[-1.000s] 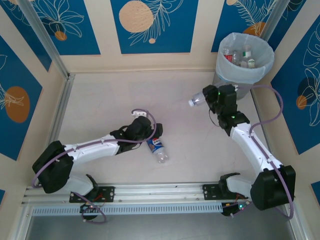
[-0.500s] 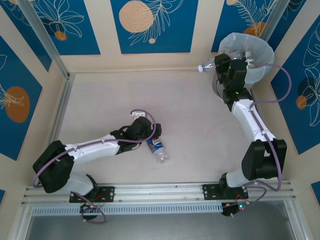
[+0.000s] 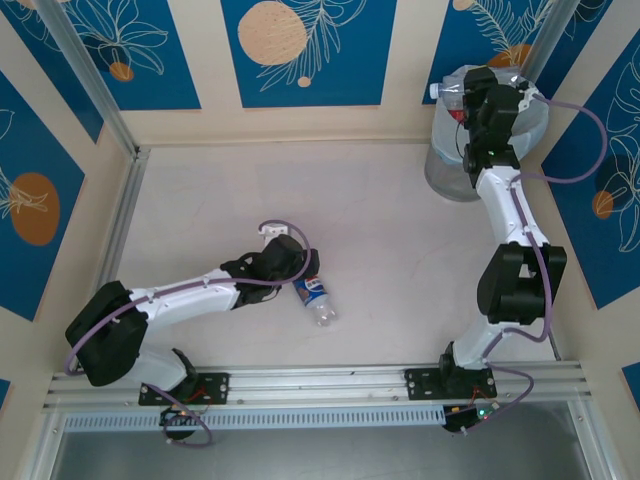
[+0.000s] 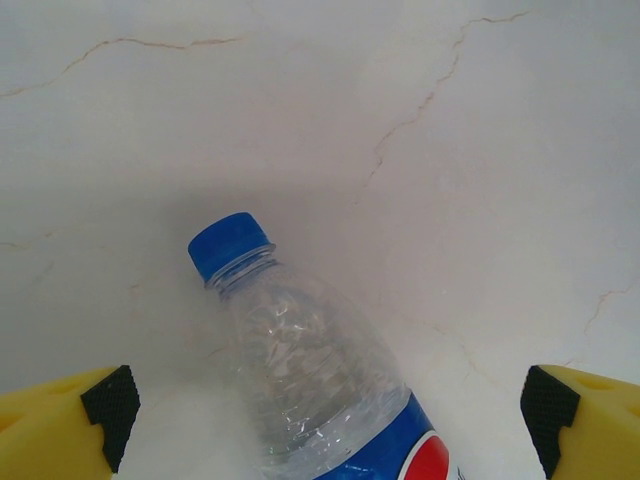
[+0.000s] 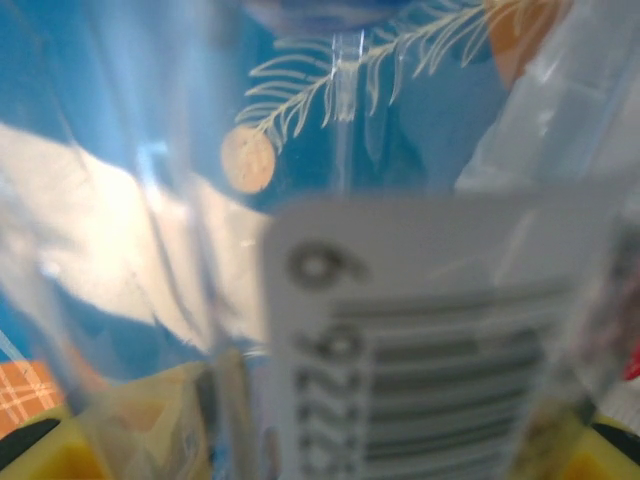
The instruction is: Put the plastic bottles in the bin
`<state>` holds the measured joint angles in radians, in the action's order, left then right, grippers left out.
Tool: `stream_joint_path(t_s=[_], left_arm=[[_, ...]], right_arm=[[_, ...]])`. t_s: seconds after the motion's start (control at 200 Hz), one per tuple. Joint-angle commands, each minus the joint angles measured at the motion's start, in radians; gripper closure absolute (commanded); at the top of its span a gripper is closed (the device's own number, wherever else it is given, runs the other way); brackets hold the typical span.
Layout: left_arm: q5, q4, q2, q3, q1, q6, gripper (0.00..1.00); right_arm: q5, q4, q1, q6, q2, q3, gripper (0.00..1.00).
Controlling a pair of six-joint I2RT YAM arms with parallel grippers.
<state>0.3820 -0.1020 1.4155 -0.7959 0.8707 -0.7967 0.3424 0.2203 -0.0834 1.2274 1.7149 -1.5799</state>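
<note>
While the right tool (image 3: pixel 465 95) is clamped on a clear bottle (image 3: pixel 446 91) with the bin (image 3: pixel 450 180) directly under it, the left tool (image 4: pixel 328 405) has its fingers wide apart astride the Pepsi bottle (image 4: pixel 320 380), which lies on the bench (image 4: pixel 480 150) between them, blue cap ahead.

Table surface (image 3: pixel 400 230) is unobstructed across centre and far left. Left arm (image 3: pixel 190 292) spans the near-left area; a Pepsi bottle (image 3: pixel 314 296) lies at its tip, near centre. Right arm (image 3: pixel 515 215) runs along the right side; right gripper (image 3: pixel 465 95) and clear bottle (image 3: pixel 447 91) cover the bin (image 3: pixel 445 175) mouth.
</note>
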Motion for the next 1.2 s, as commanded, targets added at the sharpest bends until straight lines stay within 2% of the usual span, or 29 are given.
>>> stream_joint_path(t_s=[0.0,0.305,0.43,0.585,0.765,0.86,0.945,1.195], left_arm=[[0.04,-0.041,-0.038,0.003,-0.006,-0.028,0.01],[0.052,-0.062,-0.036,-0.006,-0.007,-0.034,0.01],[0.039,-0.07,-0.032,-0.009,-0.007,-0.04,0.01],[0.035,-0.105,-0.039,-0.004,-0.006,-0.071,0.01],[0.029,-0.172,-0.039,-0.006,-0.004,-0.135,0.01],[0.019,-0.221,-0.031,-0.026,-0.004,-0.146,0.01],[0.01,-0.258,-0.03,-0.039,-0.002,-0.151,0.01],[-0.038,-0.293,0.007,-0.065,0.005,-0.159,0.01]], right_arm=[[0.047,0.007,-0.023,0.012,0.049,-0.059,0.5],[0.078,0.077,-0.056,0.01,0.16,-0.107,0.48],[0.134,0.081,-0.06,0.01,0.195,-0.119,0.48],[0.136,-0.002,-0.083,0.04,0.254,-0.21,0.48],[0.215,-0.165,-0.053,0.025,0.3,-0.34,0.34],[0.226,-0.229,-0.044,0.023,0.319,-0.402,0.18],[0.207,-0.26,-0.045,0.019,0.327,-0.441,0.09],[0.188,-0.361,-0.04,0.036,0.283,-0.463,0.0]])
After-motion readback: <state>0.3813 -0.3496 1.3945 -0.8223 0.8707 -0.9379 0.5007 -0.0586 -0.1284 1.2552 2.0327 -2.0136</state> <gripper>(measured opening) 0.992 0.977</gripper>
